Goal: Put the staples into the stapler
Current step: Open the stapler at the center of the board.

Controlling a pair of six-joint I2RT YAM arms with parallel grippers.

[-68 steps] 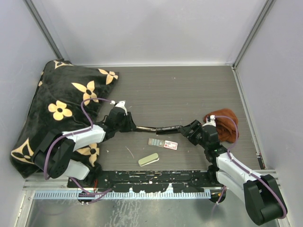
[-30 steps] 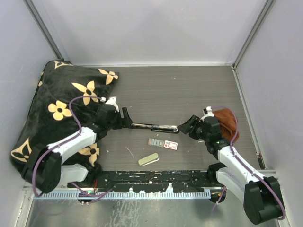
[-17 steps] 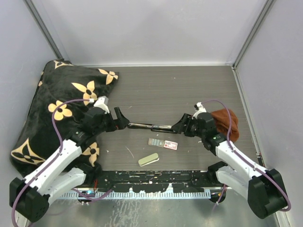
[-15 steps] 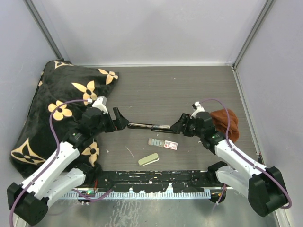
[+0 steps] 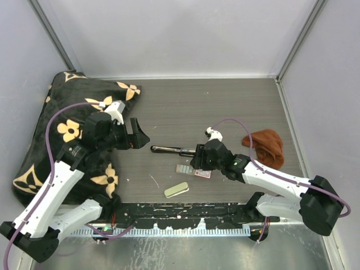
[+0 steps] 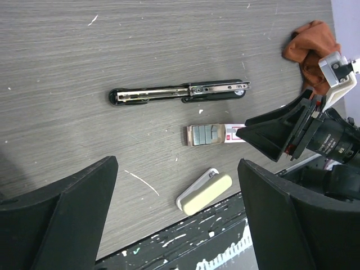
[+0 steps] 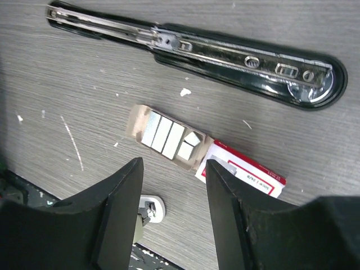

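Note:
The stapler [image 5: 172, 149] lies opened out flat on the table, a long black bar with its shiny metal channel [image 7: 197, 49] facing up. Just in front of it the silvery staples [image 7: 165, 133] sit in a small cardboard tray, pulled out of their red-and-white box [image 7: 245, 172]. My right gripper [image 7: 173, 169] hovers open directly over the staples, with nothing between its fingers. My left gripper [image 5: 138, 134] is raised at the stapler's left end, wide open and empty. From the left wrist, stapler [image 6: 180, 93] and staples [image 6: 205, 135] both show.
A cream-green oblong [image 5: 176, 189] lies near the table's front edge [image 6: 185, 247]. A black cushion with tan flowers [image 5: 62, 126] fills the left side. A brown cloth [image 5: 264, 145] is crumpled at the right. Grey walls close in the back and sides.
Both grippers have left the stapler's ends. The left one drew back up and to the left. The right one swung left and now hangs over the staples, its jaws a little narrower.

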